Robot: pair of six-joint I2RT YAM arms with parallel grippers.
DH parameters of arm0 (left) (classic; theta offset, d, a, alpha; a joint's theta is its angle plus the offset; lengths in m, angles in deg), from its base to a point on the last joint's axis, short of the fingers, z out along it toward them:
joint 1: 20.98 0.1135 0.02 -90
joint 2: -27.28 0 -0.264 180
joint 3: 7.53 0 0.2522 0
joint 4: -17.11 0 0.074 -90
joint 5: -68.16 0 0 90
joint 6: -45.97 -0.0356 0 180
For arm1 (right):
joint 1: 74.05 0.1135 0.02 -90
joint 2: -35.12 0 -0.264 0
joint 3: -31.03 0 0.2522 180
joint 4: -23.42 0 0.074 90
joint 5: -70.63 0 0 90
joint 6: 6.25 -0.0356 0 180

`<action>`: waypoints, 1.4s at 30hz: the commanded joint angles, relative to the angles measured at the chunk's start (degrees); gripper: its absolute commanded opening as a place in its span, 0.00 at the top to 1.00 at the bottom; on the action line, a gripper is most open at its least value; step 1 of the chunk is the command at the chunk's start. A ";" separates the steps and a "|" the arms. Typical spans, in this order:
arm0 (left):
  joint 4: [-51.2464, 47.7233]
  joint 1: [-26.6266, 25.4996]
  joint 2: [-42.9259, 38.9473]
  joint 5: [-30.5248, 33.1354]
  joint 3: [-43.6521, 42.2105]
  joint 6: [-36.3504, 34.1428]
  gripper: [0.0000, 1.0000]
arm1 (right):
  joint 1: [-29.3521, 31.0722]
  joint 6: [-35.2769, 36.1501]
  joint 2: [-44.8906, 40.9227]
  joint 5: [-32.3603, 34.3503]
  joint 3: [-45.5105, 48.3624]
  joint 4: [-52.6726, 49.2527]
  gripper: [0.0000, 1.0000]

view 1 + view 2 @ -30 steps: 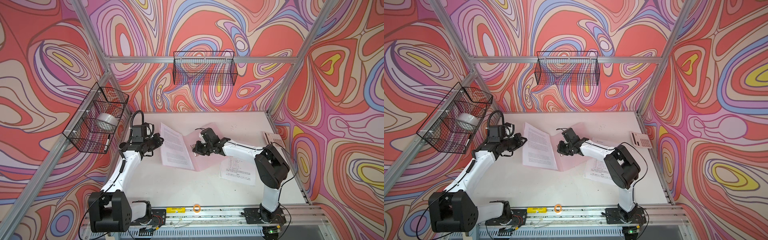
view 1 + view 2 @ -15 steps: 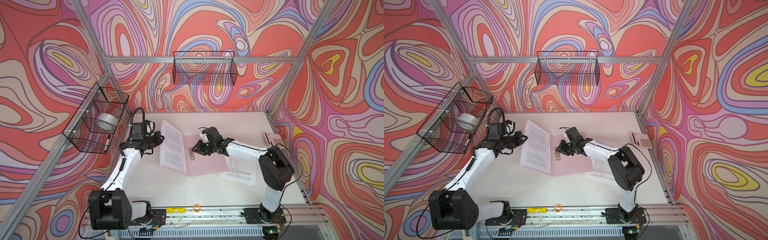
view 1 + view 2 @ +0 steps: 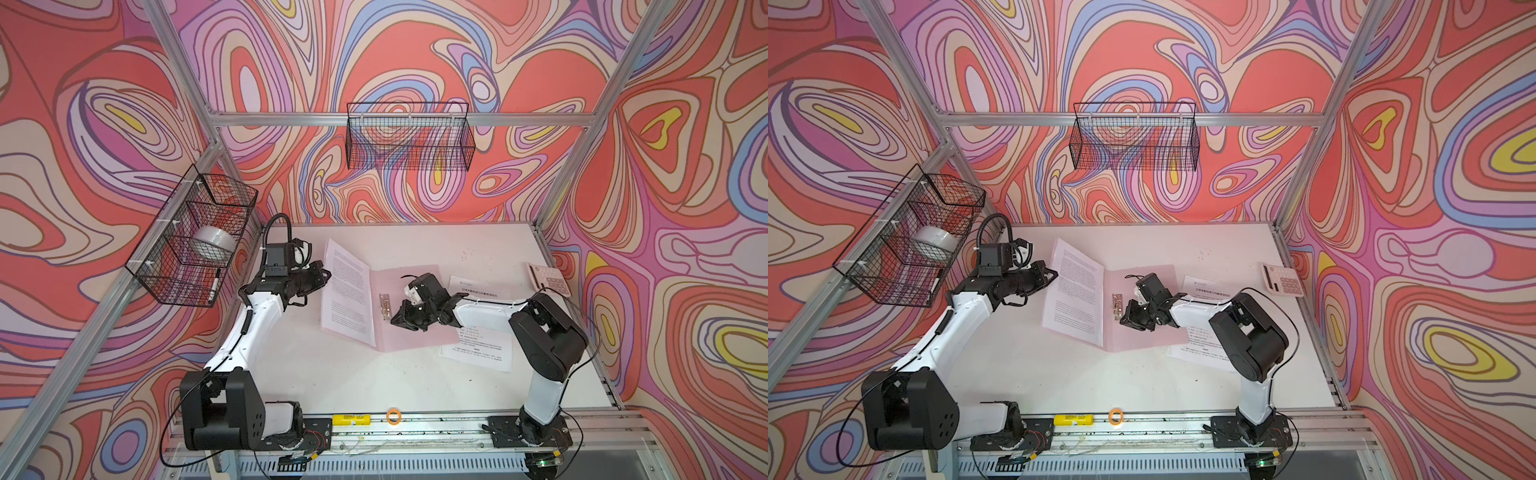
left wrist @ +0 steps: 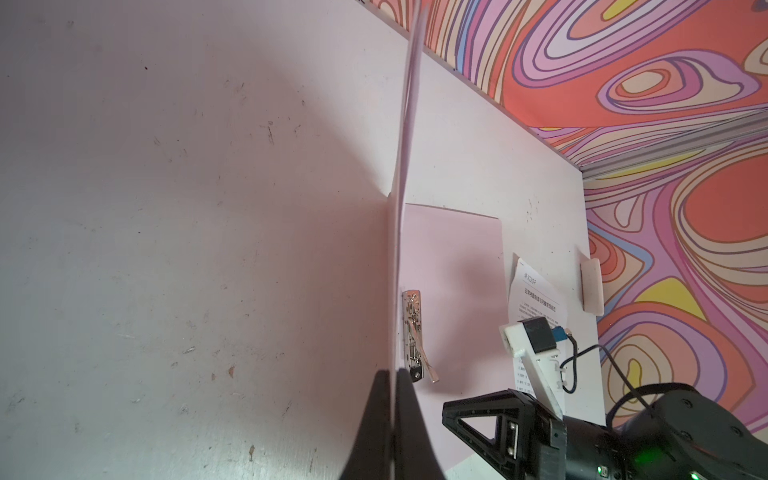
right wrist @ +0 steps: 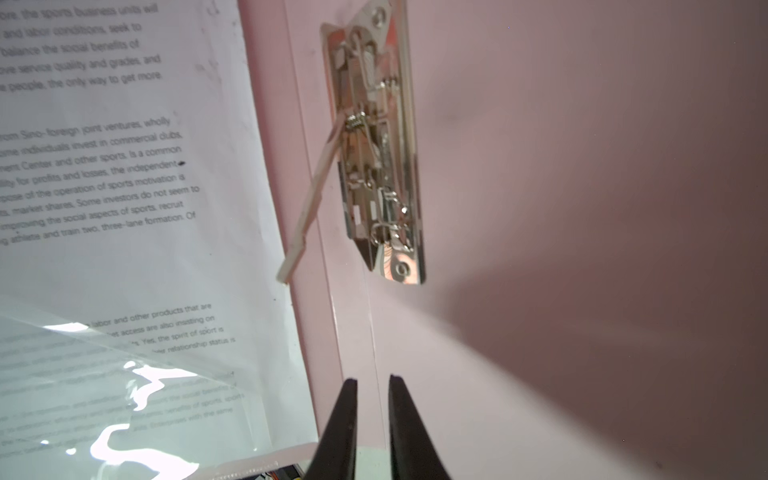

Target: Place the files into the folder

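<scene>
- The folder (image 3: 409, 341) lies open at mid-table. Its right half is flat and its left cover is raised at a slant, with a printed sheet (image 3: 347, 291) resting on the cover's inner face.
- Take the top views as a dial centred on the metal clip (image 3: 384, 304). The headed sheet (image 3: 478, 353) lies flat at 4 o'clock, outside the folder and partly under the right arm. I cannot tell whether it overlaps the folder's edge.
- The clip's lever (image 5: 316, 195) stands lifted, so the clip looks ready to take paper.
- The sheets are probably light, limp and slick on plastic. A flat one is best slid to a free corner or edge and pinched there. The cover is likely thin and springy and would probably flop if let go.
- The left gripper (image 4: 392, 374), at 10 o'clock, is clamped on the cover's outer edge.
- The right gripper (image 5: 370, 380), at 3 o'clock beside the clip, hovers over bare pink. Its jaws are a slit apart and grasp nothing.
- The calculator (image 3: 548, 279) sits at 2 o'clock, well apart.
</scene>
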 commanded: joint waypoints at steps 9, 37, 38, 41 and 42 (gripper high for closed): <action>0.92 -0.62 1.05 -1.34 -0.02 -1.46 1.00 | -0.11 3.89 9.02 -3.18 -12.75 -1.72 0.85; 0.72 -1.06 0.55 -1.35 -0.20 -1.18 1.00 | -7.63 10.15 13.74 5.54 -28.34 -10.70 0.86; 0.68 -1.06 0.36 -1.30 -0.25 -1.16 1.00 | -7.63 10.34 11.98 6.95 -25.76 -11.48 0.85; 0.83 -1.06 0.09 -1.52 -0.20 -0.99 1.00 | -7.61 10.33 7.85 6.07 -19.19 -11.54 0.85; 0.72 -1.06 0.08 -1.62 -0.04 -1.03 1.00 | -7.56 9.85 6.71 4.91 -17.04 -10.43 0.85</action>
